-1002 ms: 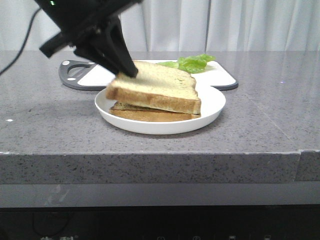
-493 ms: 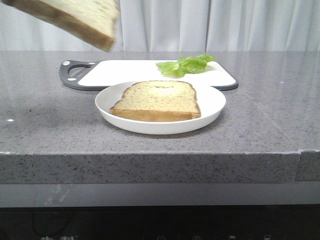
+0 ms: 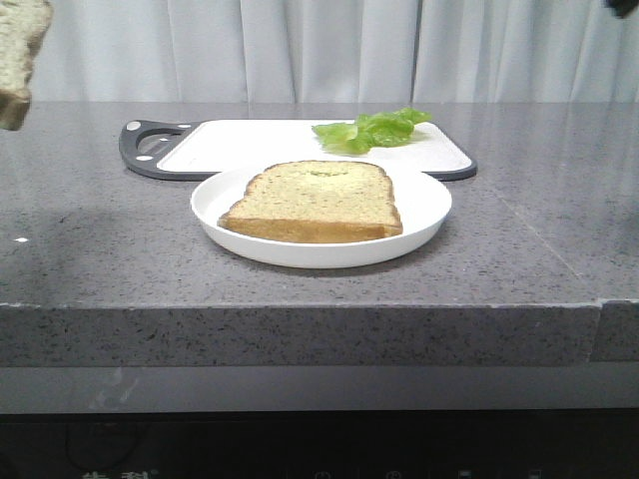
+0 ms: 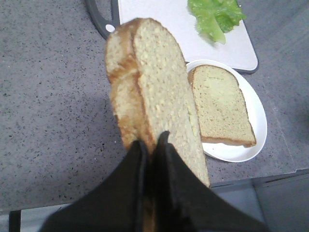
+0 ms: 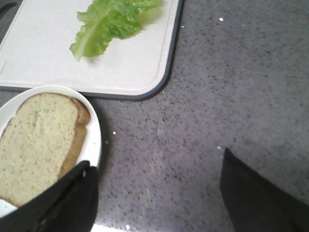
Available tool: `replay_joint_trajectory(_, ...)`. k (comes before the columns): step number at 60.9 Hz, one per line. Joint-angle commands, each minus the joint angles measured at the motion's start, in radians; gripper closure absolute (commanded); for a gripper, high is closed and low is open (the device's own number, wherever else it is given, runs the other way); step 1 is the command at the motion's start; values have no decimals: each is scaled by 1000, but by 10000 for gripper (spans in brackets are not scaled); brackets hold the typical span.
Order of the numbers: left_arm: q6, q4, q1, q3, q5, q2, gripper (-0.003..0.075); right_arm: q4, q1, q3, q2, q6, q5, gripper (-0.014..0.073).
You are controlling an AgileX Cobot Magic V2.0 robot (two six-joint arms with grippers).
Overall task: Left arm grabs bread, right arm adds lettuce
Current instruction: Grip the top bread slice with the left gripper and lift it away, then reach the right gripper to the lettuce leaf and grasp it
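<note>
My left gripper (image 4: 150, 140) is shut on the thick bread slice (image 4: 154, 92) and holds it high, left of the plate; in the front view only a corner of the bread (image 3: 20, 55) shows at the top left edge. A thinner slice (image 3: 318, 200) lies on the white plate (image 3: 424, 215), also seen in the left wrist view (image 4: 222, 104) and the right wrist view (image 5: 36, 137). The green lettuce leaf (image 3: 374, 128) lies on the white cutting board (image 3: 250, 145). My right gripper (image 5: 157, 166) is open and empty above bare counter, right of the plate; the lettuce (image 5: 113, 21) lies beyond it.
The cutting board (image 5: 96, 63) has a dark rim and a handle (image 3: 140, 145) at its left end. The grey stone counter (image 3: 539, 230) drops off at its front edge just before the plate. White curtains hang behind.
My left gripper has lifted the thick bread off the plate, up and to the left, almost out of the front view. The thinner slice stays on the plate.
</note>
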Motion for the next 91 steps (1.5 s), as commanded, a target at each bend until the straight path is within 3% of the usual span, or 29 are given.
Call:
replay_joint_trajectory(1, 4, -37, 4, -24, -44, -37, 741, 93, -5, -99, 78, -52, -59, 53)
replay_joint_trajectory(30, 4, -37, 4, -24, -46, -48, 741, 302, -1, -518, 561, -104, -1, 53)
replay_joint_trajectory(44, 4, -37, 4, -24, -46, -48, 741, 316, 24, -724, 748, -105, 52, 53)
replay_joint_trajectory(74, 4, -37, 4, -24, -46, -48, 741, 427, 37, -932, 979, -119, 62, 57)
replay_joint_trajectory(79, 4, -37, 4, -24, -46, -48, 741, 453, 37, -951, 995, -143, 79, 108)
replay_joint_trajectory(91, 4, -37, 4, -24, -46, -48, 741, 484, 37, -952, 1003, -146, 93, 362)
